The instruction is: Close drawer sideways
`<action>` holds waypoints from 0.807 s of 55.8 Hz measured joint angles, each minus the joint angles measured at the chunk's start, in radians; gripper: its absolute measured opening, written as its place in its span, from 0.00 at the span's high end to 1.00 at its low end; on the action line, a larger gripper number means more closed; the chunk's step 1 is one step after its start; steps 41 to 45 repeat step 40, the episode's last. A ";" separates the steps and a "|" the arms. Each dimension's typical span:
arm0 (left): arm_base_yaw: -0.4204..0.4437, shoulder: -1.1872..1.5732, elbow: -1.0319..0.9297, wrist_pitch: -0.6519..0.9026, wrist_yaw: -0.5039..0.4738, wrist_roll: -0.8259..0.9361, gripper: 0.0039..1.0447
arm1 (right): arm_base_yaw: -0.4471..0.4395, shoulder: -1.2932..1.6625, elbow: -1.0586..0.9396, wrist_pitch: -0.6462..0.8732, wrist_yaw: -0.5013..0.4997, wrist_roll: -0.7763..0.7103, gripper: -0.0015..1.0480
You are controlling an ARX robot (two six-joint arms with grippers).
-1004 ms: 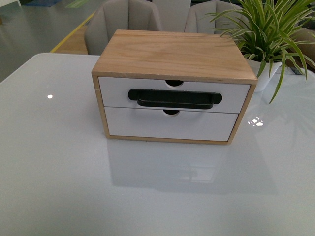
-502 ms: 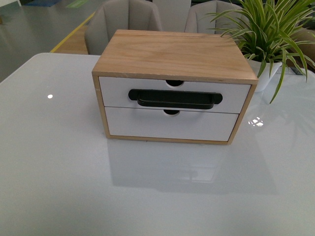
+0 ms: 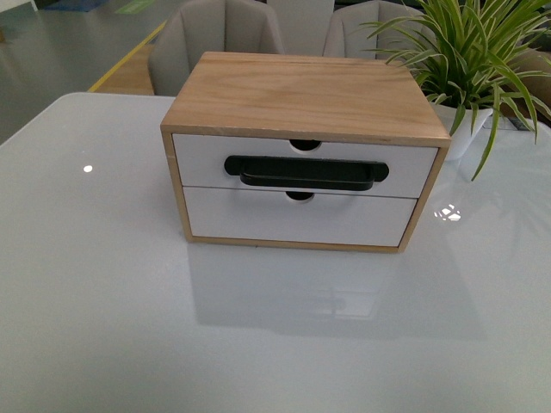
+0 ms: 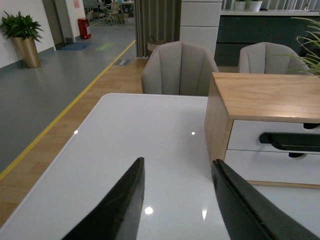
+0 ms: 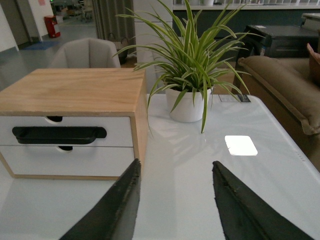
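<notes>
The drawer [image 3: 413,168] has a white front, a long black bar handle [image 3: 306,172] and a notch in its top edge. It is the upper one in a light wood cabinet [image 3: 301,95] on the white table [image 3: 258,344], and its front lies flush with the cabinet. It also shows in the left wrist view [image 4: 250,137] and the right wrist view [image 5: 115,131]. My left gripper [image 4: 177,167] is open and empty, off the cabinet's left side. My right gripper [image 5: 175,167] is open and empty, off its right side. Neither arm shows in the front view.
A plain white drawer [image 3: 293,219] without a handle sits below, also flush. A potted spider plant [image 3: 469,60] stands at the cabinet's back right. Grey chairs [image 3: 215,34] stand behind the table. A brown sofa [image 5: 280,85] is to the right.
</notes>
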 joint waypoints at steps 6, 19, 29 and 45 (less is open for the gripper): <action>0.000 0.000 0.000 0.000 0.000 0.000 0.32 | 0.000 0.000 0.000 0.000 0.000 0.000 0.31; 0.000 0.000 0.000 0.000 0.000 0.000 0.08 | 0.000 0.000 0.000 0.000 0.000 0.001 0.09; 0.000 0.000 0.000 0.000 0.000 0.000 0.08 | 0.000 0.000 0.000 0.000 0.000 0.001 0.09; 0.000 0.000 0.000 0.000 0.000 0.000 0.08 | 0.000 0.000 0.000 0.000 0.000 0.001 0.09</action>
